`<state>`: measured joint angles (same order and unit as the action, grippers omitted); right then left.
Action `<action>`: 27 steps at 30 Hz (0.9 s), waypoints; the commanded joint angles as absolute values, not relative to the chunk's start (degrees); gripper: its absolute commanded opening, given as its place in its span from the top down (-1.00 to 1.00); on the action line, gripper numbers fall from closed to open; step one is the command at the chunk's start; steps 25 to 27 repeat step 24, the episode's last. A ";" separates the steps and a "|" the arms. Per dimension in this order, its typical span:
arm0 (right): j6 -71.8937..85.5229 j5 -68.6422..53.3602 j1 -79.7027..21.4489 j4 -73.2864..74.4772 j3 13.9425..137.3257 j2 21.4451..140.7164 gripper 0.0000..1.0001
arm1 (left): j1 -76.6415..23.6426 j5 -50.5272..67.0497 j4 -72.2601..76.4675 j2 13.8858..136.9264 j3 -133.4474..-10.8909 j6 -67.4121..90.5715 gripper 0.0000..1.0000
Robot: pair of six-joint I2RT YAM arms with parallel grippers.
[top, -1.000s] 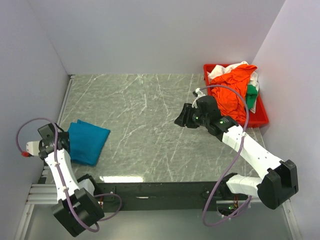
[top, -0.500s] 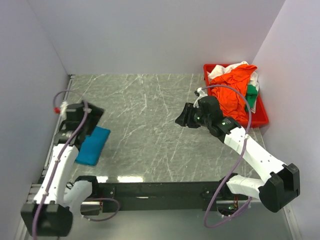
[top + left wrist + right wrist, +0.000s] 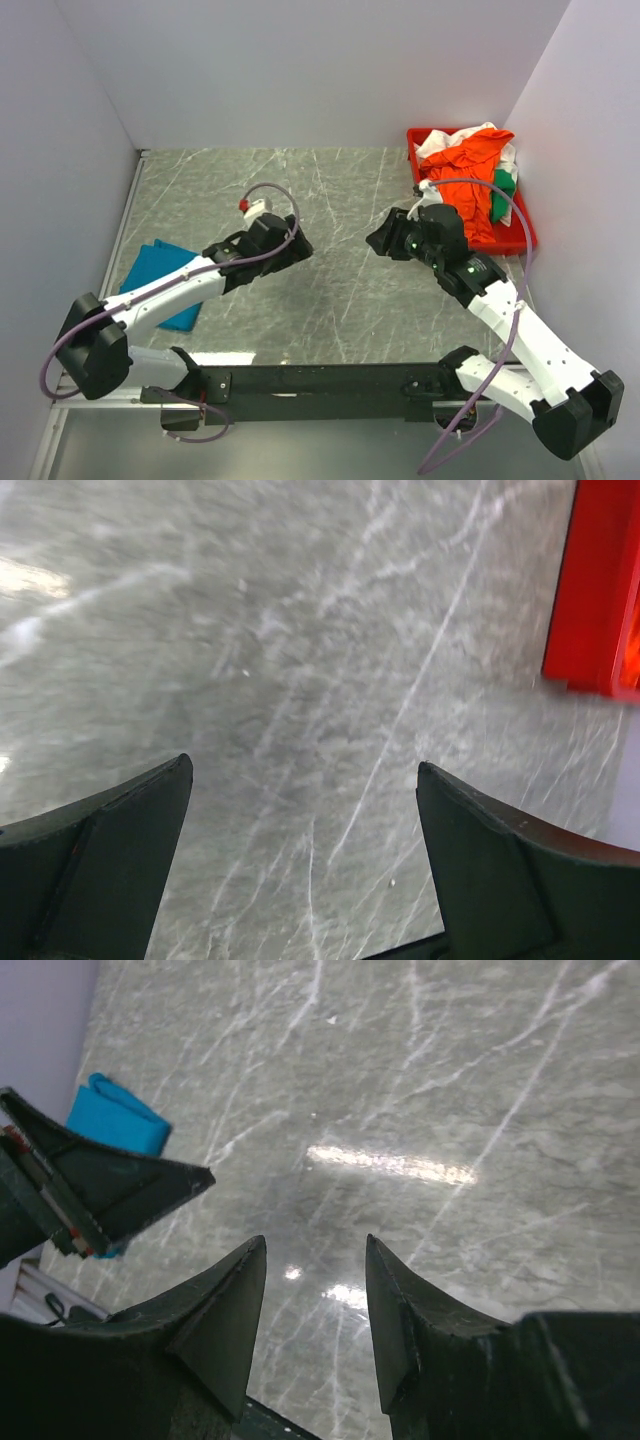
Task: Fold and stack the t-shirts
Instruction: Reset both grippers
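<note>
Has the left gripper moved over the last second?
Yes. The left gripper has swung right, away from the folded teal t-shirt and out over the middle of the table, toward the red tray.

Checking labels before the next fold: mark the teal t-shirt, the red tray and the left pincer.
teal t-shirt [image 3: 150,265]: top external view, far corner.
red tray [image 3: 590,580]: left wrist view, outer wall.
left pincer [image 3: 302,770]: left wrist view, midway between fingertips.
</note>
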<state>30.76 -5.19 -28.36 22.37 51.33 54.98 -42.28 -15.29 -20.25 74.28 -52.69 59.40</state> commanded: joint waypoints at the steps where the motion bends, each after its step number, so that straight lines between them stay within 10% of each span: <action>1: 30.15 -0.62 -28.56 23.29 49.22 52.39 -0.04 | -45.43 -17.31 -16.44 75.76 -55.81 56.26 -0.99; 27: 31.11 2.99 -28.56 22.41 44.21 47.81 -0.01 | -47.81 -15.47 -16.17 69.79 -52.73 53.00 -0.99</action>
